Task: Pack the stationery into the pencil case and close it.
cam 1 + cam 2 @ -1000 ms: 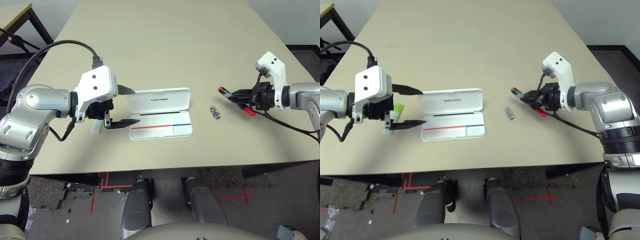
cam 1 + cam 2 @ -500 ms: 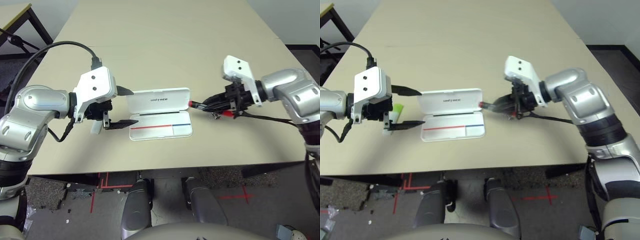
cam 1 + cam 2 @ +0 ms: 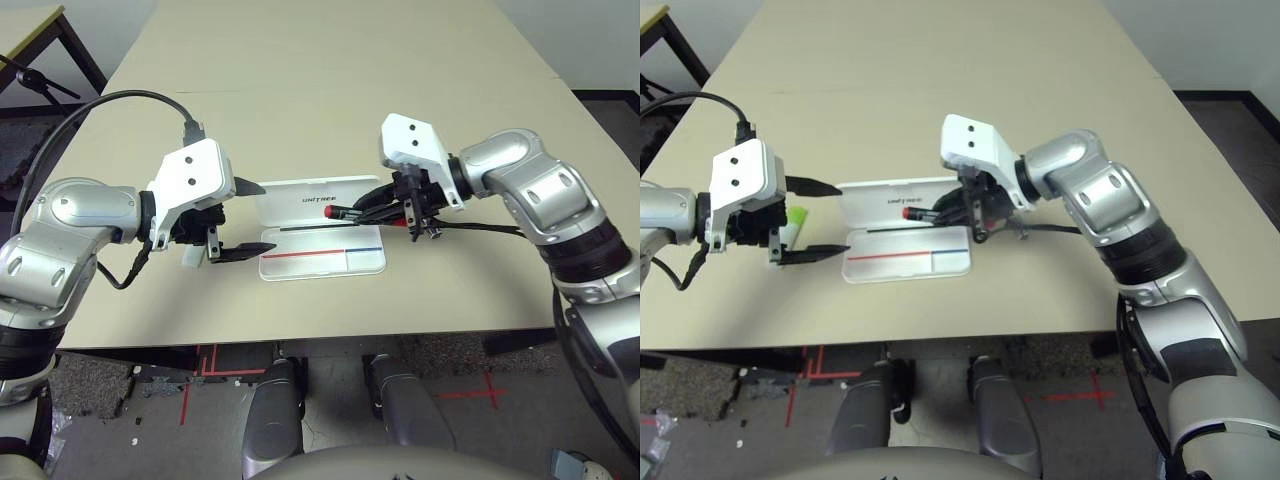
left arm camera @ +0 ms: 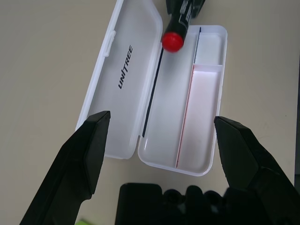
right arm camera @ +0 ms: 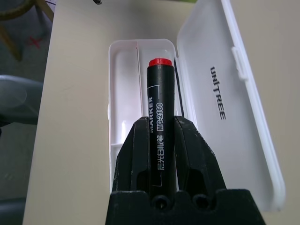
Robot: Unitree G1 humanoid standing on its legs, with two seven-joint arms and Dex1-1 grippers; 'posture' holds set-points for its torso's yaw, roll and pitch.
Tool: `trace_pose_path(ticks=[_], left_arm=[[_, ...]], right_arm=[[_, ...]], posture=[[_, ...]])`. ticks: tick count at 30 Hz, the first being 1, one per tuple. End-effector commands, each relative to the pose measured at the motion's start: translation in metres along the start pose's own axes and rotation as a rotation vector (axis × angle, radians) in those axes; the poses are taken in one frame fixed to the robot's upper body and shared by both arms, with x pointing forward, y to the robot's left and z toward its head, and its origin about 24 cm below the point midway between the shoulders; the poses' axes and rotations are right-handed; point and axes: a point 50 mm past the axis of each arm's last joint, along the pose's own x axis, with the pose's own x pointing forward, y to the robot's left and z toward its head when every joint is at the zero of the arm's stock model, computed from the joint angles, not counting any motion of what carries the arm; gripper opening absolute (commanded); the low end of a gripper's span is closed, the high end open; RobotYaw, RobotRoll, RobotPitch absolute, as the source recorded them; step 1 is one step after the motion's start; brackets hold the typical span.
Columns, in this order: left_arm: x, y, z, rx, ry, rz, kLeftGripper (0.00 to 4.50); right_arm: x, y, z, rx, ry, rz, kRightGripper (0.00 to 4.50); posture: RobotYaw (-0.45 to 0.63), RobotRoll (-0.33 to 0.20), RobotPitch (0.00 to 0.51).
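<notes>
Red-ended marker (image 3: 352,211), clamped in right tool (image 3: 385,208), now over open pencil case (image 3: 320,240).

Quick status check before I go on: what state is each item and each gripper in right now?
pencil case: open, lid laid flat on the table, tray empty.
marker: held over the open case, not yet set down.
white stick with green cap: lying on the table beside the left gripper.
right gripper: shut on the marker.
left gripper: open, holding nothing.
</notes>
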Motion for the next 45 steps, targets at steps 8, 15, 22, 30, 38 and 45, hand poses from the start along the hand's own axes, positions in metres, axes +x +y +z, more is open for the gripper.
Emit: trace_pose_path(ticks=[8,15,22,30,38,45], left_arm=[[0.0,-0.005,0.001,0.005,0.012,0.004,4.5],[0.001,-0.006,0.0,0.004,0.014,0.003,4.5],[0.001,-0.007,-0.001,0.001,0.022,0.005,4.5],[0.0,-0.008,-0.002,-0.007,0.031,0.012,4.5],[-0.001,-0.009,-0.01,-0.067,0.077,0.055,4.5],[-0.006,-0.003,-0.019,-0.204,0.158,0.177,4.5]], right_arm=[[0.022,0.001,0.003,-0.082,-0.038,-0.014,0.48],[0.038,0.006,-0.007,-0.083,-0.044,0.004,0.48],[0.049,0.008,-0.02,-0.085,-0.017,0.004,0.48],[0.059,0.007,-0.026,-0.117,-0.022,-0.005,0.48],[0.052,0.005,-0.019,-0.178,-0.068,-0.033,3.12],[0.013,0.006,-0.017,-0.041,-0.1,0.033,4.46]], posture=[[0.05,0.0,0.15],[0.05,0.0,0.155],[0.06,0.0,0.158],[0.06,0.0,0.16],[0.06,0.0,0.164],[0.06,0.0,0.169]])
